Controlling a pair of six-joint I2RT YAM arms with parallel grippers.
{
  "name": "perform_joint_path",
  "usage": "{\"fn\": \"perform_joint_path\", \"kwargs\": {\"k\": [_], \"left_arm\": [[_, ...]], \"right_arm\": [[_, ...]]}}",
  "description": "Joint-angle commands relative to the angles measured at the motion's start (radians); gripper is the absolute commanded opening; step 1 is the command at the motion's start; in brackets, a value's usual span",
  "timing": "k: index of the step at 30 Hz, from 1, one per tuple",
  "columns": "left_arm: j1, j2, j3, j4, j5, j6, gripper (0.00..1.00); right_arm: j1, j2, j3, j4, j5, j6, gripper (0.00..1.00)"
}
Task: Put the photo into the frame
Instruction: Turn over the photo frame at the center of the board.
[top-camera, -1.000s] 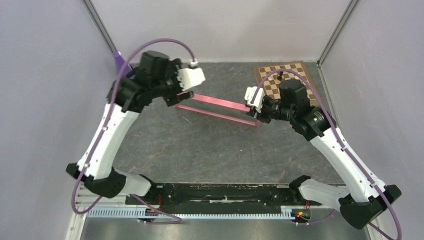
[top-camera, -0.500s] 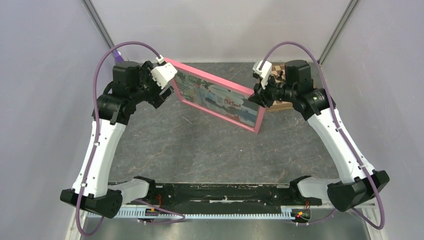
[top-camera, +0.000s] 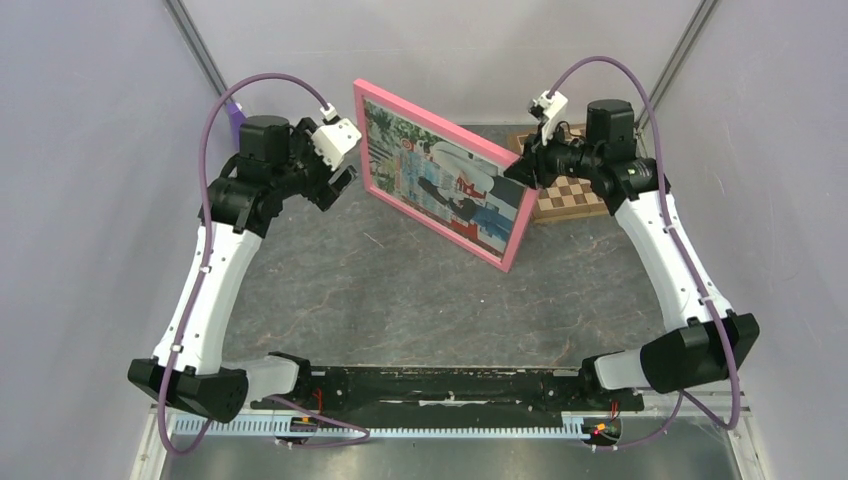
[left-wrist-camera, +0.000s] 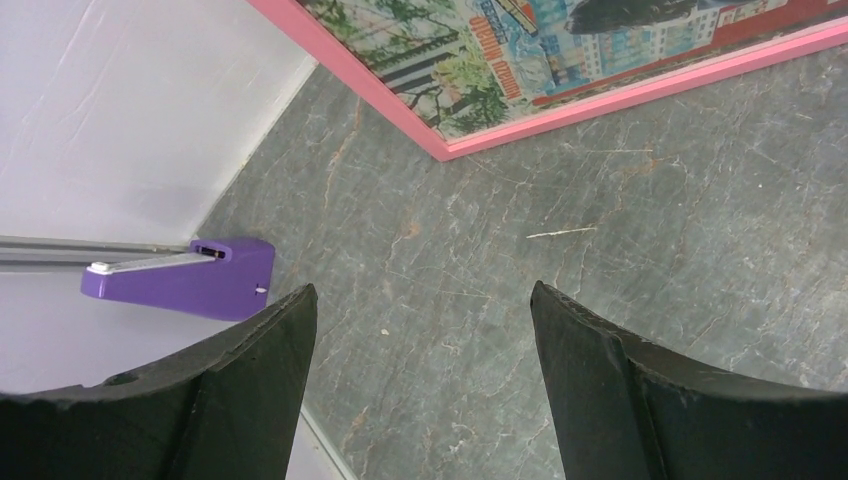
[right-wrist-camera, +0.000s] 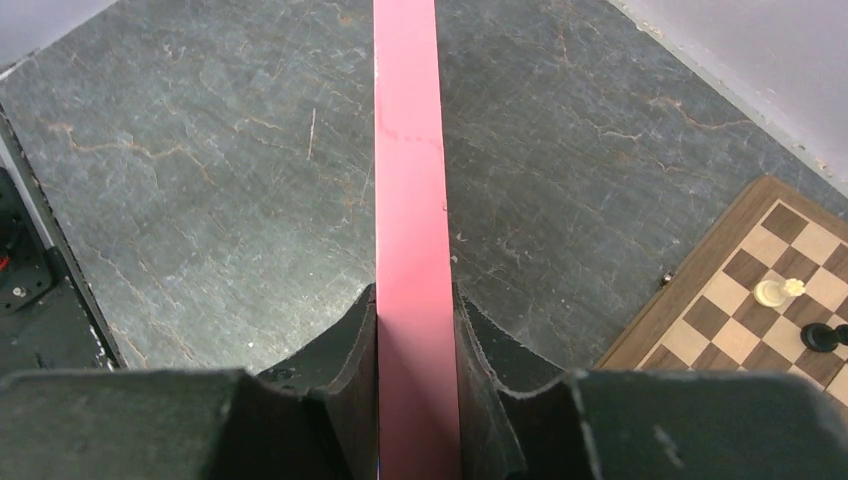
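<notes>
Pink edging of the frame (right-wrist-camera: 408, 200) runs straight between the fingers of the right tool (right-wrist-camera: 415, 380), which is pinching that thin rim from both sides. From overhead, the frame (top-camera: 450, 137) stands tilted on edge in the upper middle of the view. Its lower corner is down near the grey surface (top-camera: 400, 300), and the photo (top-camera: 440, 185) shows through its front. The right tool (top-camera: 522, 172) grips it at the right end, just in front of the chessboard (top-camera: 570, 195). The left tool (top-camera: 338, 188) sits just beside the frame's left edge, spread wide and touching nothing. Its wrist view shows only the frame's corner (left-wrist-camera: 440, 150) ahead, bare stone between its fingers, and a purple object (left-wrist-camera: 190, 280) at the wall.

The print appears to be seated already, so the step in hand looks like presenting or standing up the finished piece. The next move calls for lowering it gently, face up or leaning. Only one edge is pinched, so the frame could swing, and the left tool may need to steady the free side before the right one lets go.
</notes>
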Motion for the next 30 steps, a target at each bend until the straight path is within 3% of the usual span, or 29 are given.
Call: {"fn": "perform_joint_path", "kwargs": {"k": [1, 17, 30], "left_arm": [[0.005, 0.018, 0.01, 0.045, 0.044, -0.047, 0.84], [0.004, 0.07, 0.004, 0.058, 0.095, -0.074, 0.83], [-0.007, 0.092, 0.014, 0.062, 0.103, -0.097, 0.82]], "right_arm": [[-0.06, 0.073, 0.072, 0.029, -0.001, 0.06, 0.0], [-0.233, 0.157, -0.026, 0.066, -0.101, 0.178, 0.0], [-0.301, 0.148, -0.135, 0.033, -0.162, 0.202, 0.0]]}}
